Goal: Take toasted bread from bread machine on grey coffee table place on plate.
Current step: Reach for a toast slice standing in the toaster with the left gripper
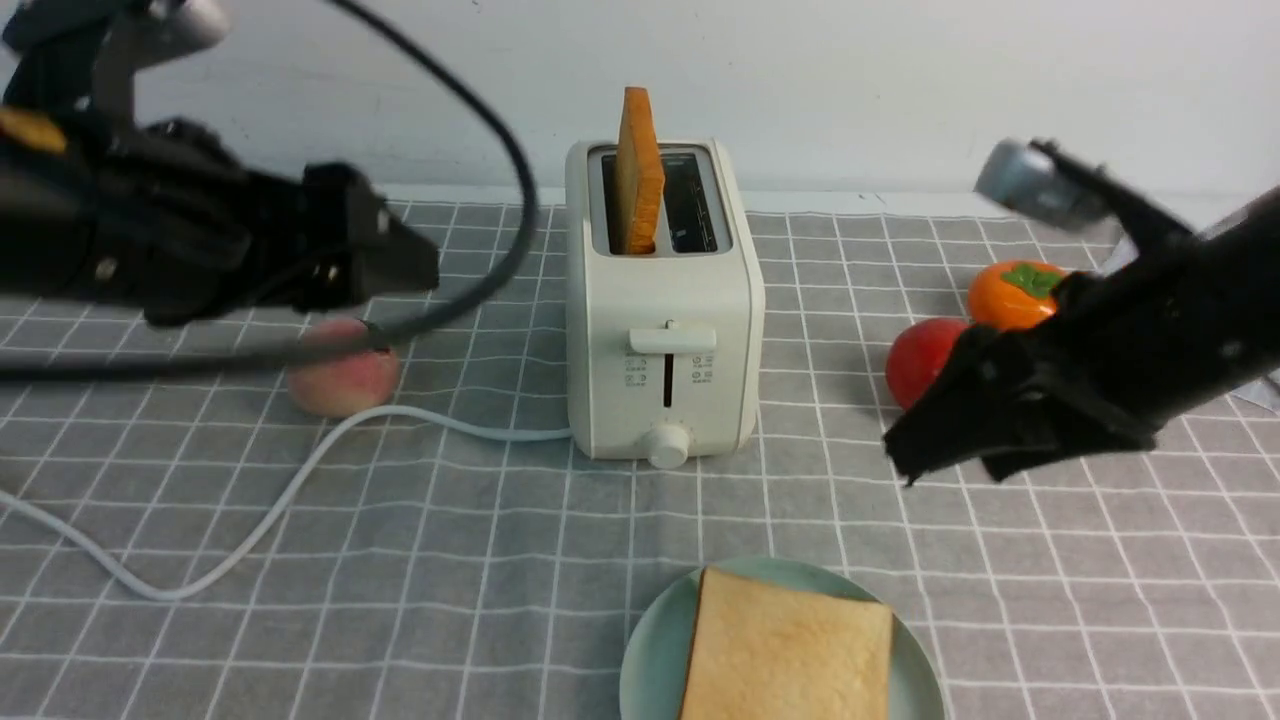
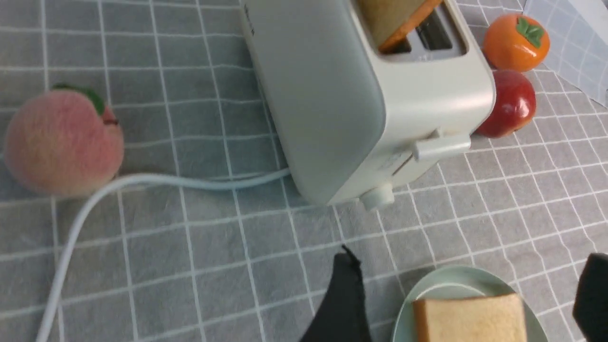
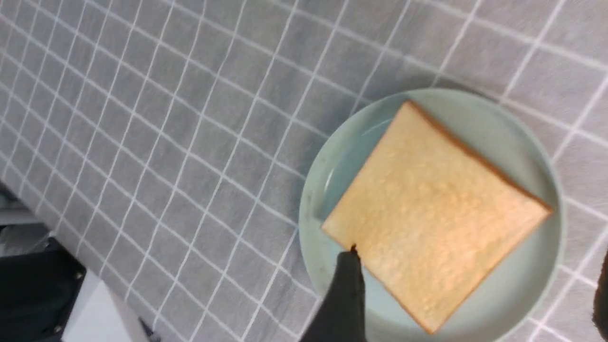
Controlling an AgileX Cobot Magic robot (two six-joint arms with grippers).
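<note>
My left gripper (image 1: 415, 265) and right gripper (image 1: 905, 450) hang open and empty. One toast slice (image 1: 790, 650) lies on the mint plate (image 1: 652, 655) at the near edge. The second slice (image 1: 640, 170) waits upright in the toaster (image 1: 660, 340) nearer the far edge.

Bright, even light, soft shadow beside the bread machine (image 1: 660, 330), slight blur in wrist views.

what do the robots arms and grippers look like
Both arms are matte black and bulky. The left gripper and right gripper end in black, wedge-shaped fingers. Each arm carries a silver-grey cylindrical piece on top, and a thick black cable loops off the left arm. No markings are legible.
</note>
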